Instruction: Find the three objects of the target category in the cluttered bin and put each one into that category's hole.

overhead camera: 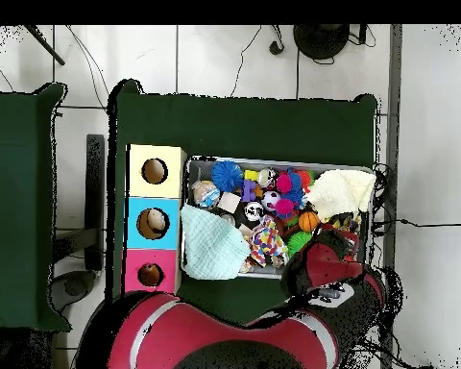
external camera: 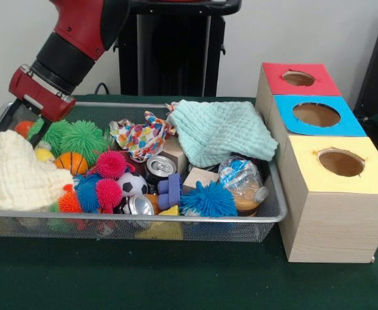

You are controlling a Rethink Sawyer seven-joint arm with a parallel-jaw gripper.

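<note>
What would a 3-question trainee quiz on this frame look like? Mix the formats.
1. True or false: the mint cloth hangs over the bin edge nearest the boxes.
2. Which box sits closest to the front camera: A) red box, B) blue box, C) yellow box?
3. Fill in: the arm's gripper is over the bin end that holds the ___ cloth.

Key: 1 true; 2 C; 3 cream.

Red-black arm point(external camera: 72, 45) slants down-left, pincer point(external camera: 8, 132) low, finger state unclear
</note>
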